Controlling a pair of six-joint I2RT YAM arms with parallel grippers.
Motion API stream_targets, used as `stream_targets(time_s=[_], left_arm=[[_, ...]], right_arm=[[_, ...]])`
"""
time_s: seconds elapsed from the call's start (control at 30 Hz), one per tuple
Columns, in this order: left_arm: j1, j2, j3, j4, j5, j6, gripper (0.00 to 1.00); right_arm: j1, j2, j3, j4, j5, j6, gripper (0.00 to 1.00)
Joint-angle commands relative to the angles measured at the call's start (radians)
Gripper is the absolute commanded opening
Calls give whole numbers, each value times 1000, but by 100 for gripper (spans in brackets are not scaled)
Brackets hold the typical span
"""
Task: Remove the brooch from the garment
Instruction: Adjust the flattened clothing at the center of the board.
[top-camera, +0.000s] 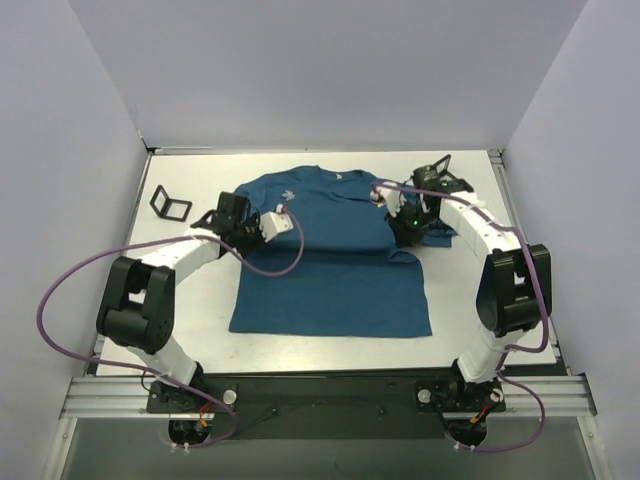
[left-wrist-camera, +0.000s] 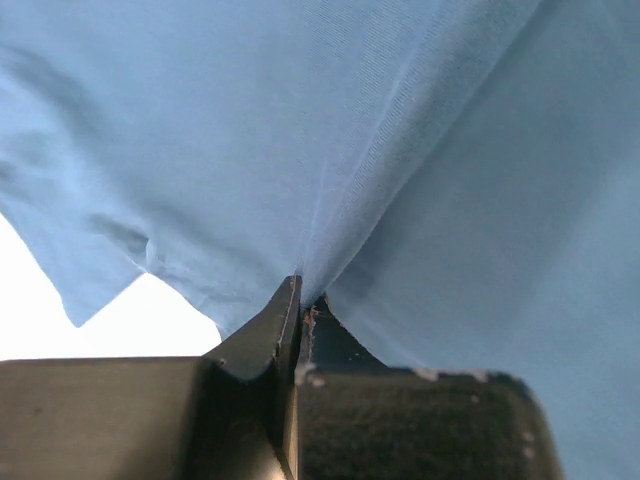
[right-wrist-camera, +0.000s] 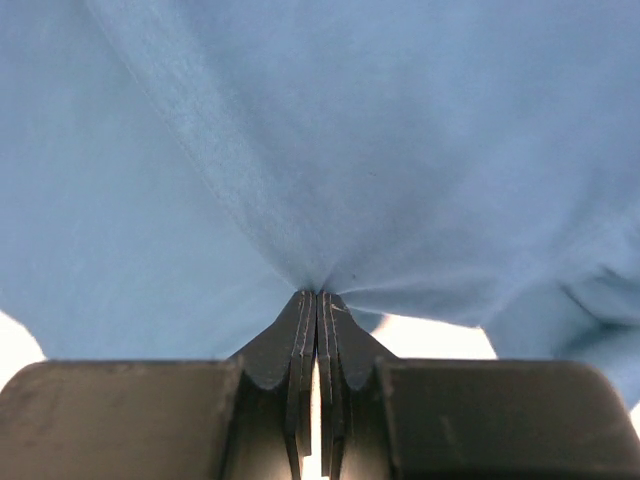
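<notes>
The garment (top-camera: 330, 270), a dark teal-blue T-shirt, is partly lifted off the white table with its neck to the far side and a pale logo (top-camera: 288, 192) on the chest. My left gripper (top-camera: 240, 222) sits at its left sleeve. In the left wrist view this gripper (left-wrist-camera: 300, 295) is shut on a raised pinch of the cloth (left-wrist-camera: 330, 150). My right gripper (top-camera: 400, 222) is at the right sleeve. In the right wrist view it (right-wrist-camera: 317, 293) is shut on a fold of the cloth (right-wrist-camera: 300, 140). The brooch does not show plainly in any view.
A black square frame (top-camera: 170, 203) stands on the table left of the shirt. Another black frame (top-camera: 438, 172) stands at the far right behind my right wrist. White walls close the table in on three sides. Purple cables loop from both arms.
</notes>
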Motion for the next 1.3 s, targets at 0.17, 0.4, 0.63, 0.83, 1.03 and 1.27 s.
stream_targets(time_s=[0.17, 0.4, 0.63, 0.83, 1.03, 1.27], left_arm=[[-34, -210, -253, 38, -47, 114, 0], [-55, -237, -259, -169, -22, 192, 0], [-111, -254, -260, -323, -8, 229, 0], [-108, -279, -241, -338, 16, 195, 30], [-10, -280, -67, -315, 96, 160, 95], [11, -44, 144, -91, -44, -27, 97]], right_arm=[[56, -180, -325, -23, 129, -147, 0], [132, -217, -411, -88, 209, -216, 0], [172, -220, -438, -137, 204, -219, 0], [161, -277, -382, -226, 115, -246, 4], [98, -305, -187, -273, -37, -219, 39], [29, -156, 12, -172, -196, -20, 50]])
